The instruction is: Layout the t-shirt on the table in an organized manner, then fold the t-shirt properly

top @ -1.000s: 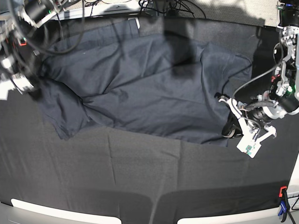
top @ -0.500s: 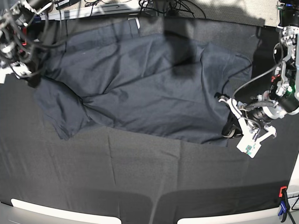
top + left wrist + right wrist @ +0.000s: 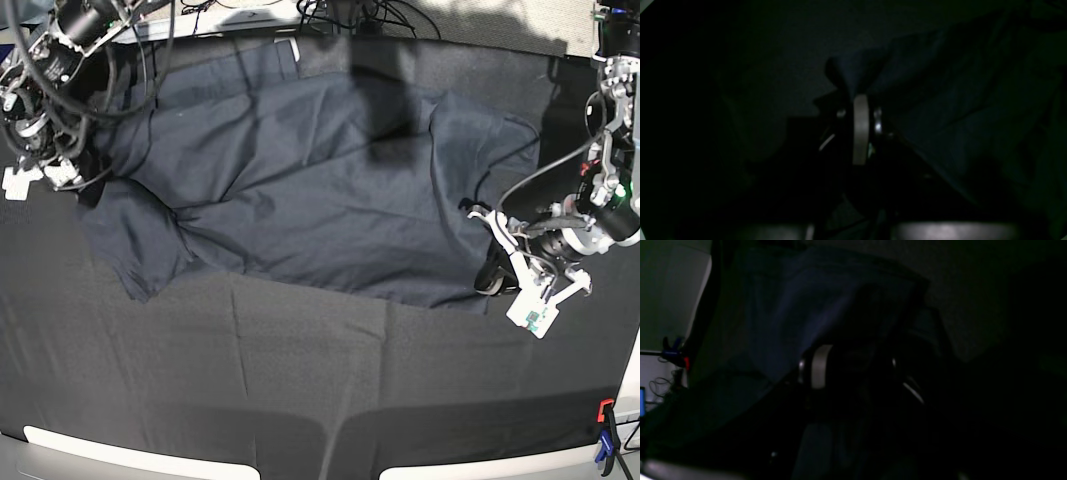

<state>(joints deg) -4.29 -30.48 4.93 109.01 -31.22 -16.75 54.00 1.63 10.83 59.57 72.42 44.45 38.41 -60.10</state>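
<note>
t-shirt (image 3: 300,190) on table (image 3: 300,380), far half | pincers at its ends

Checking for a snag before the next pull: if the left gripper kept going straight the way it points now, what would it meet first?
Probably more of the t-shirt. The left gripper is shut on the shirt's edge and points into the cloth spread over the table. Depth is unclear in the dark wrist view.

A wide table (image 3: 300,400) draped in matte black, creased cloth fills the room's middle, its pale edge showing along the near side. An orange-and-blue clamp (image 3: 606,432) grips the near right corner. Directly on the cloth lies 1 dark navy-charcoal, thin short-sleeved t-shirt (image 3: 300,190), spread across the far half, rumpled, with 1 sleeve reaching toward the near left.
</note>
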